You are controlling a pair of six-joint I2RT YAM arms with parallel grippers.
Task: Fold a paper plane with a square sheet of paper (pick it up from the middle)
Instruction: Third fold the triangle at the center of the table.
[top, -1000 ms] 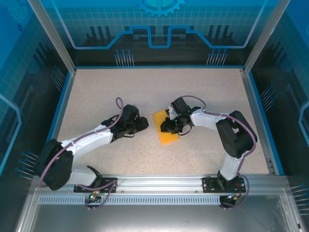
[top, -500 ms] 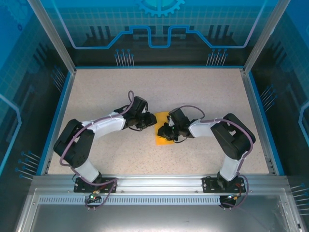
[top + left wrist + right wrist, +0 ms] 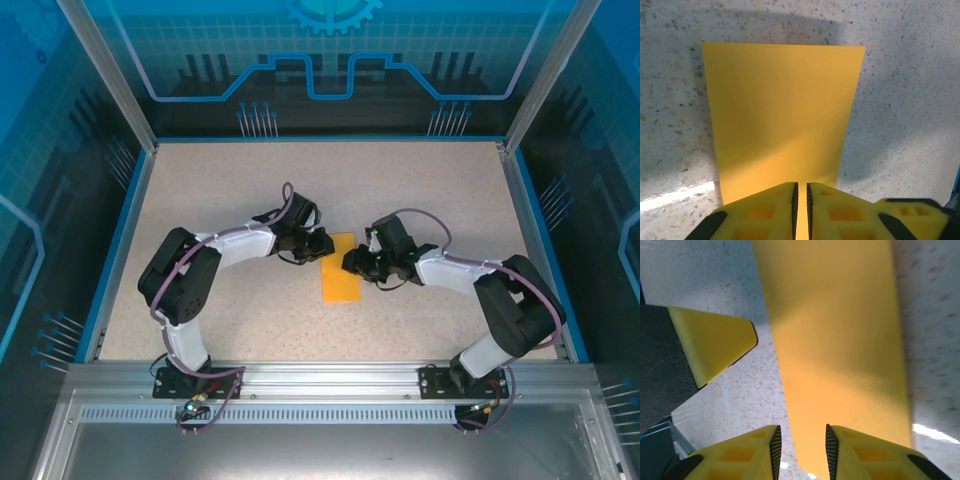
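On table (image 3: 200,200) centre: paper (image 3: 340,279) lies flat, narrow rectangle. Left gripper (image 3: 318,243) jaws nearly together, tips at paper's edge; right gripper (image 3: 353,262) jaws apart over opposite edge. Risk: pressing tips drag paper, skewing next crease.

— Entry, arms?
— Left arm (image 3: 245,243) and right arm (image 3: 455,272): white link shells, bulky black joint housings, black base plates (image 3: 228,380).
— Cabling?
— One grey-purple cable (image 3: 288,195) looped along each arm.
— End fittings?
— Left gripper (image 3: 801,186) and right gripper (image 3: 801,430): yellow moulded fingers (image 3: 762,212) with hollow pockets, black ribbed pads (image 3: 776,445), black trim at the outer corners.
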